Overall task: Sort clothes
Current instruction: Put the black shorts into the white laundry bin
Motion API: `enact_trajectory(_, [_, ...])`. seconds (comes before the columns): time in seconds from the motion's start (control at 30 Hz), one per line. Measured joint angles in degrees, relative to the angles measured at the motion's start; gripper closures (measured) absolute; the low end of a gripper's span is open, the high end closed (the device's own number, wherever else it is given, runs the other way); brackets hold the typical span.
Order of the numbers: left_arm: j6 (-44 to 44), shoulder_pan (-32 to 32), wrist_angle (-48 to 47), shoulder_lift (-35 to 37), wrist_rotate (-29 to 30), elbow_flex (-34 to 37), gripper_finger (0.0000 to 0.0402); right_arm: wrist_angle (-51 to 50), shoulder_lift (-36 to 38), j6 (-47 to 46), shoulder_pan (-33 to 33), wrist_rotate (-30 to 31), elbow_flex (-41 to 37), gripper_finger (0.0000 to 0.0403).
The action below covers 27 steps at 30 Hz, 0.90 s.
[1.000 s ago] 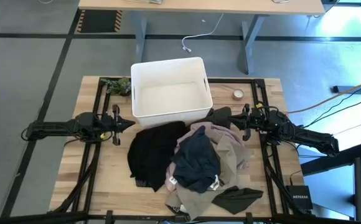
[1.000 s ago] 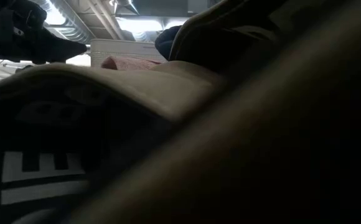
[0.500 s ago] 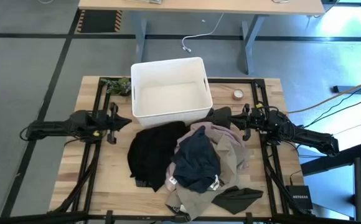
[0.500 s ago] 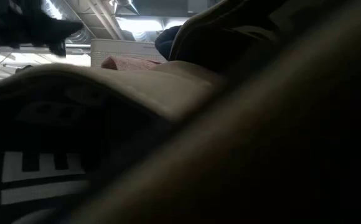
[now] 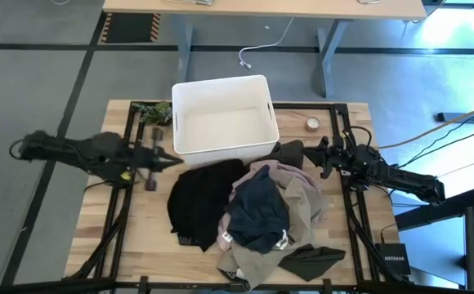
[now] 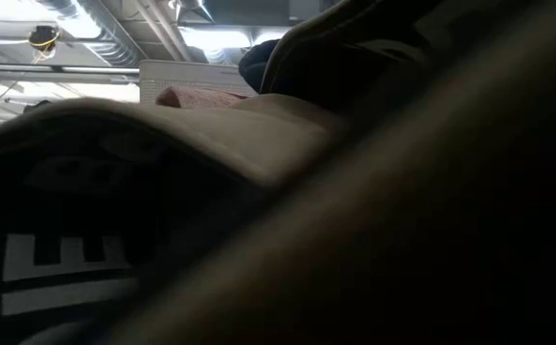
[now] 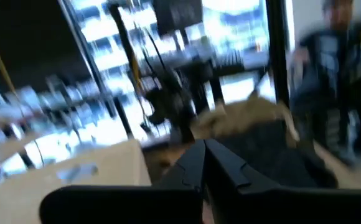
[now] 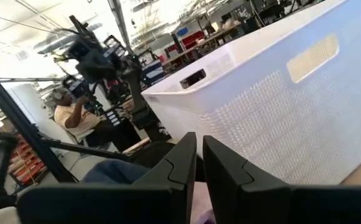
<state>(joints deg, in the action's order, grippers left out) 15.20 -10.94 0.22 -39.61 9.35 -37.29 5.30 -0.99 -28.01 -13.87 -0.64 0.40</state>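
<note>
The left hand has risen since a second ago, its arm now angled in from farther back; its fingers are pressed together with nothing between them, tip just beside the black garment. The right hand has barely moved, also narrowed to a slit, near the dark olive-grey piece by the white bin. The navy garment, pink one and beige one lie heaped on the surface as before.
</note>
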Motion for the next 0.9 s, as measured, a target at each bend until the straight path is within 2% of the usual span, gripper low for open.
enact_trajectory(0.17, [-1.52,-7.89,-9.33,-17.32,8.41,-9.45,0.0401,-0.46,0.02,0.85,0.0,-2.22,-0.01,0.0356])
enact_trajectory(0.27, [-1.83,-12.31,-14.29,-24.53,14.27,-13.71,0.0401,-0.85,0.0,2.3,0.0,-3.42,0.01,0.0356])
enact_trajectory(0.4, [-5.94,-15.12,-17.09,-31.62,15.67,-15.44,0.0401,-0.75,0.0,3.02,-0.02,-3.03,0.0,0.0356])
enact_trajectory(0.53, [-9.38,-15.53,-17.31,-35.28,18.12,-15.52,0.0391,-0.83,0.02,3.02,-0.02,-3.01,-0.01,0.0356])
enact_trajectory(0.63, [-15.15,-14.84,-19.24,-35.62,19.82,-15.53,0.0369,-0.83,0.0,2.97,0.0,-3.03,-0.01,0.0356])
enact_trajectory(0.9, [-28.23,-14.58,-25.04,-35.28,19.75,-15.55,0.0261,-3.06,0.02,2.3,0.02,-4.04,0.01,0.0356])
